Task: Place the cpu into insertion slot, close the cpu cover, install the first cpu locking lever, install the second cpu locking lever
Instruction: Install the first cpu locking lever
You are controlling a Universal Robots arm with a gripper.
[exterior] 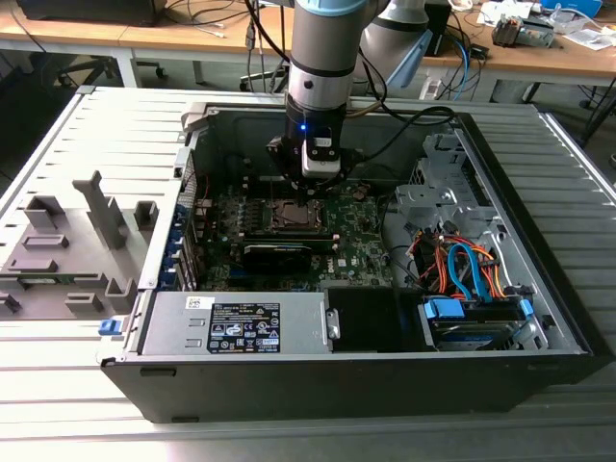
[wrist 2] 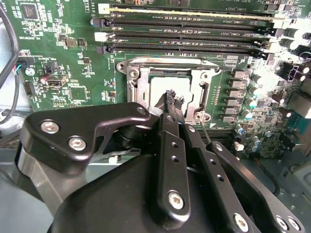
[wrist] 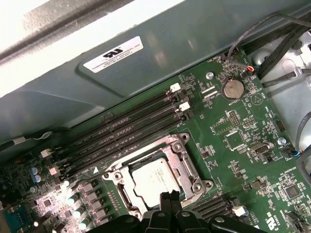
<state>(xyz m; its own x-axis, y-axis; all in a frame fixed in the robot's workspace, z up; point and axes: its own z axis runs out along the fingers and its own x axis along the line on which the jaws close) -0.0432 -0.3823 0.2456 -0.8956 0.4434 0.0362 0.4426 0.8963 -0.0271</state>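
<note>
Silver-grey cpu [wrist: 154, 180] sits in the insertion slot [wrist: 112, 175], framed by the lowered cpu cover [wrist: 181, 164]. Gripper [wrist 2: 172, 98] hangs over it, fingertips pinched together.

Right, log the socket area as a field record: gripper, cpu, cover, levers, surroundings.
gripper: fingertips together, low over the cpu's edge
cpu: seated in the insertion slot, silver top showing
cpu cover: lying flat around the cpu, window over it
locking levers: cannot tell whether latched
surroundings: memory slots beside the socket, on the green motherboard, inside an open computer case
</note>
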